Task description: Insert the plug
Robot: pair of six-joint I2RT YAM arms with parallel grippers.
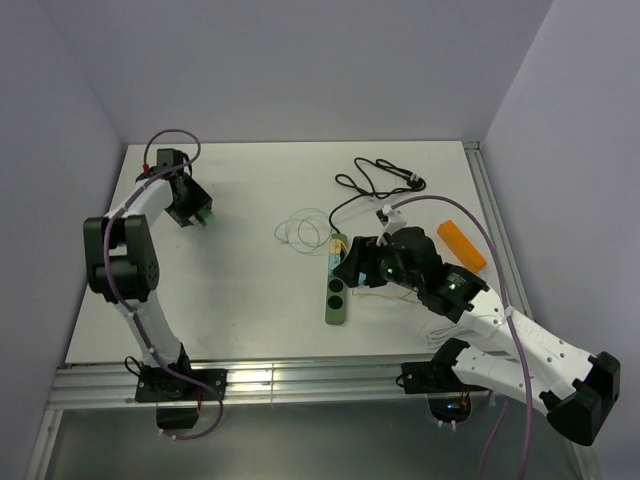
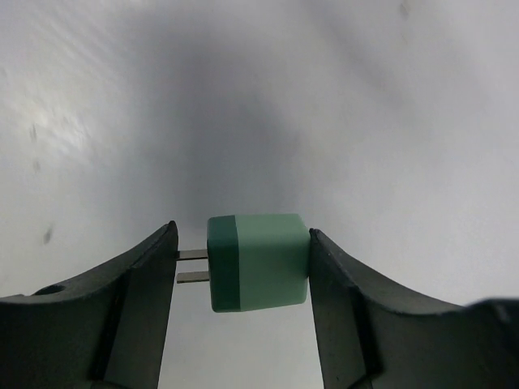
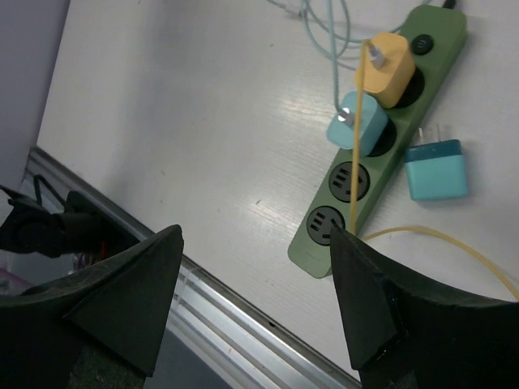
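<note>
My left gripper [image 1: 197, 214] is at the far left of the table, shut on a green cube plug [image 2: 263, 261]. Its two metal prongs [image 2: 193, 266] point sideways against the left finger, and its body rests against the right finger. The plug hangs above bare table. The green power strip [image 1: 336, 292] lies mid-table. In the right wrist view the strip [image 3: 409, 61] carries a yellow plug [image 3: 392, 58] and a light blue plug [image 3: 362, 123], with two free sockets [image 3: 349, 180] below them. My right gripper [image 1: 356, 262] hovers over the strip, open and empty [image 3: 255, 239].
A teal adapter [image 3: 436, 170] lies loose beside the strip, with a yellow cable [image 3: 430, 235] running past it. A black cable [image 1: 378, 180] and a thin white cable [image 1: 303, 230] lie behind the strip. An orange block [image 1: 461, 243] sits at the right. The metal table edge [image 3: 235, 312] is near.
</note>
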